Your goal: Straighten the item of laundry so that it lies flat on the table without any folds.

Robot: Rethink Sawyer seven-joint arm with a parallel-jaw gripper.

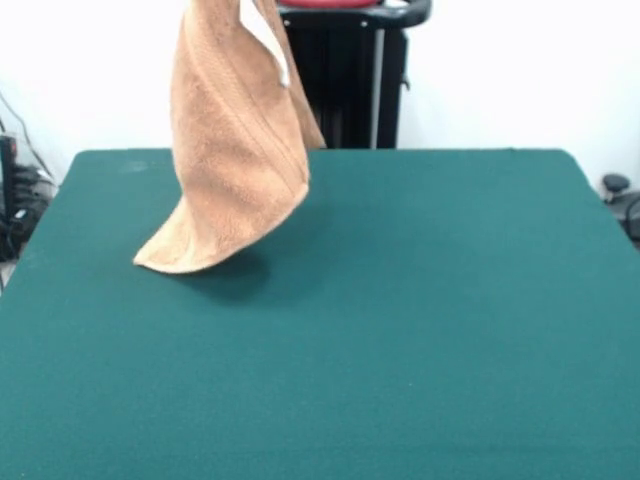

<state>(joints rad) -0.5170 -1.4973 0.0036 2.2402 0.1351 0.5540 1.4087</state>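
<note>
Starting at the left, the table (420, 340) is bare green felt out to its edge, with some cables and clutter beyond it on the floor. A little further in, the towel (235, 150) hangs down from above the top of the frame, and its lowest corner trails out to the left and seems just to touch the felt, though the shadow beneath makes that hard to judge. It hangs as a long drooping cone, doubled on itself, with its white label (265, 40) high on the right edge. I judge I have it lifted by an upper edge so its weight pulls the folds out before I lay it down. My jaws are closed on the towel. To the right of the towel the table stretches open and wide, which gives room to drag and spread it flat.
</note>
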